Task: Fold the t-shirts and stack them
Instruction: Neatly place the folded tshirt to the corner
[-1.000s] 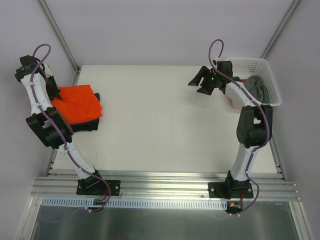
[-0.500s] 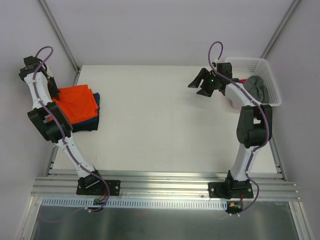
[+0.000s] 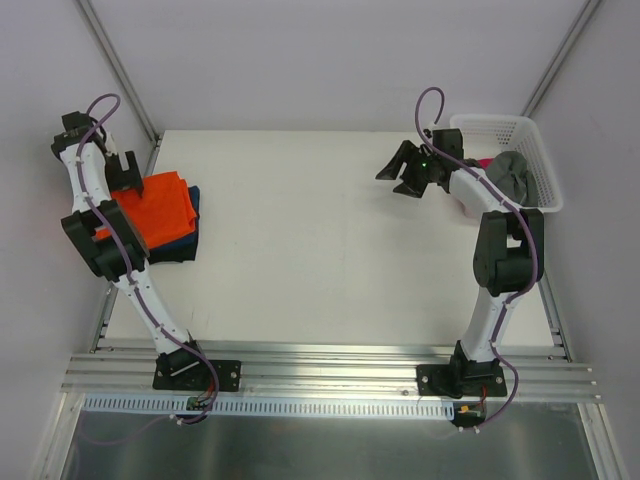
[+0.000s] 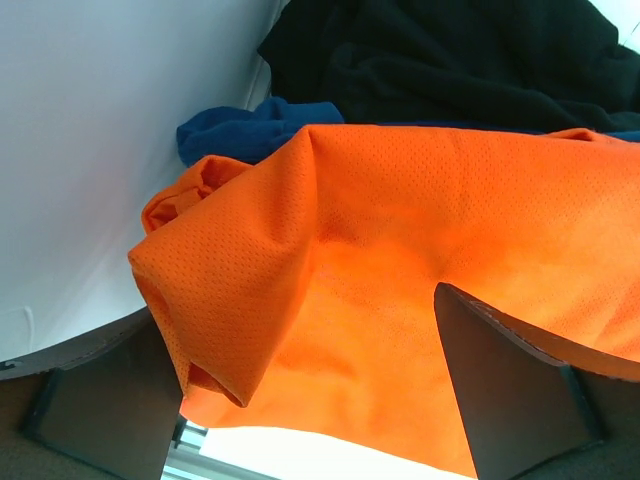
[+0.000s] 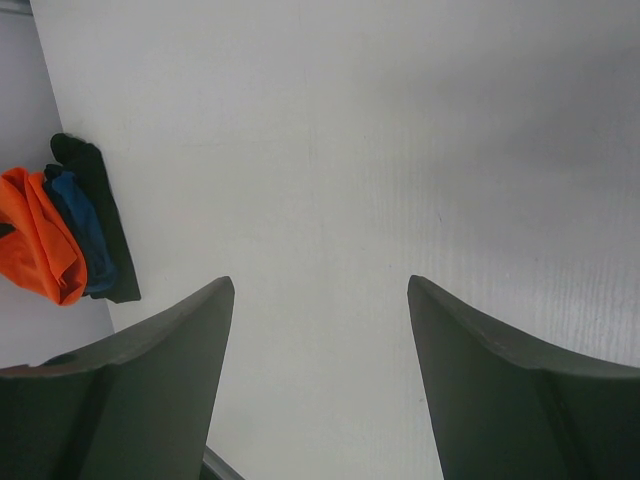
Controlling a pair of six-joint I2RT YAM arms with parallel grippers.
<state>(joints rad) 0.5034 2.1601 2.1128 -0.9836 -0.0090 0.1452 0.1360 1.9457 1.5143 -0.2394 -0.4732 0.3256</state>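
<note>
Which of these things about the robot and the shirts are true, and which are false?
1. The orange shirt is on top of the pile. True.
2. A grey shirt lies in the white basket. True.
3. The right gripper is holding the grey shirt. False: it is open and empty, over the bare table.
4. The blue shirt lies on top of the orange shirt. False: it is under the orange shirt, and the black shirt is at the bottom.
5. The left gripper is open, close to the orange shirt. True.
</note>
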